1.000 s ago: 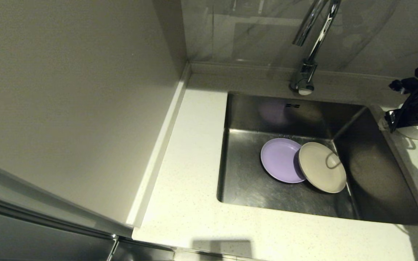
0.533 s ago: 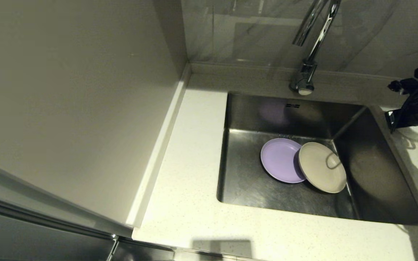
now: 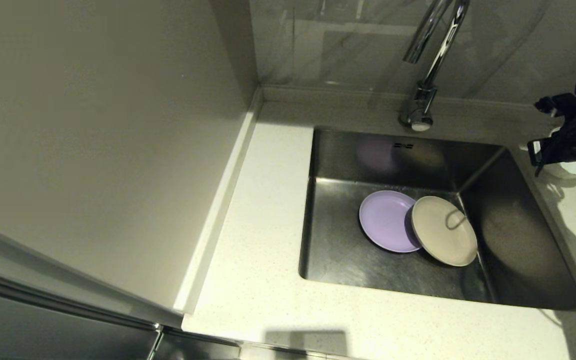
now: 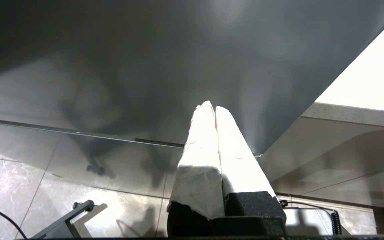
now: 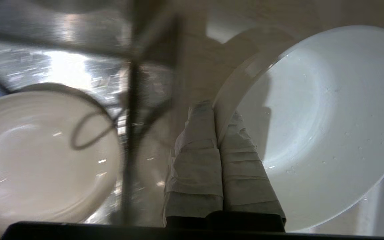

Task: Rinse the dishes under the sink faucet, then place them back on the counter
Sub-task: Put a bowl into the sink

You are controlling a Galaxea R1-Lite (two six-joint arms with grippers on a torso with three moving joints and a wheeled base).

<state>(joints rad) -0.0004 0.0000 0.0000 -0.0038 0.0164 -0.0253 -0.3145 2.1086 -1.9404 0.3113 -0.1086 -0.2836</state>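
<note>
My right gripper (image 5: 216, 111) is shut on the rim of the small white bowl (image 5: 315, 123), one finger inside and one outside. The bowl (image 3: 568, 169) is at the counter (image 3: 263, 280) beside the sink's far right corner, mostly hidden behind my right arm (image 3: 575, 132). The lilac plate (image 3: 385, 220) and the cream plate (image 3: 443, 231) lie side by side on the floor of the steel sink (image 3: 518, 240), the cream one overlapping the lilac one's edge. The chrome faucet (image 3: 430, 55) rises behind the basin. My left gripper (image 4: 211, 108) is shut and empty, parked low beside a cabinet.
A grey wall panel (image 3: 103, 140) borders the counter on the left, with a low raised rim (image 3: 218, 200) along it. Counter runs left of and in front of the basin. The two overflow slots (image 3: 403, 146) sit in the sink's back wall.
My right arm has shifted slightly toward the back wall with the white bowl in its grip. The two plates in the sink have not moved.
</note>
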